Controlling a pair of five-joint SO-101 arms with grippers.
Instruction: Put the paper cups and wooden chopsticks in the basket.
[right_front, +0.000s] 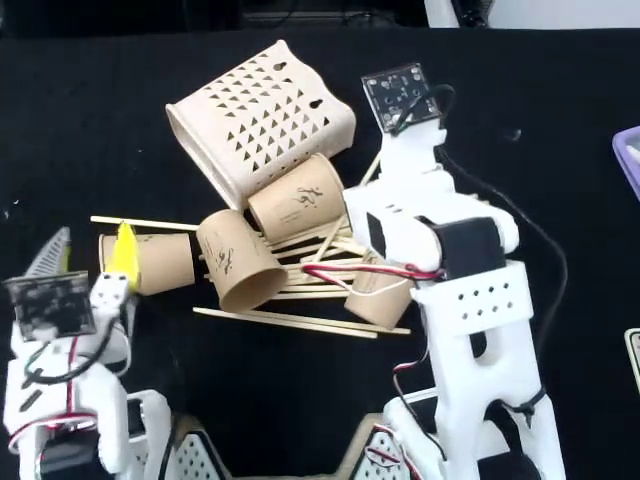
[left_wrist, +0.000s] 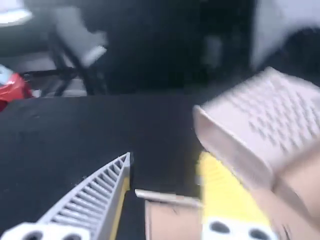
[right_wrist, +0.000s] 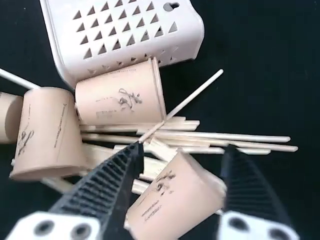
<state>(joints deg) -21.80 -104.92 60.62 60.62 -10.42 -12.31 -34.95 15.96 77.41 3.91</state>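
Black table (right_front: 560, 90), seen from above. The basket (right_front: 262, 112), upper centre, lies tipped on its side, so loading probably means sliding items in or righting it first. Four paper cups lie toppled below it. The basket-side cup (right_front: 298, 198) rests against its lower edge, the centre cup (right_front: 240, 262) is just below, the left cup (right_front: 155, 262) is at left, and the fourth cup (right_front: 380, 298) is beneath the right arm. Wooden chopsticks (right_front: 290, 322) fan out under and between them.

The right gripper (right_wrist: 182, 150), jaws wide, hovers well above the fourth cup, apparently lined up for a grasp. The left gripper (left_wrist: 165, 160), also spread and empty, hovers high over the left cup's end.

Each cup bears a dark brush-style mark. The smaller print is too small to read.
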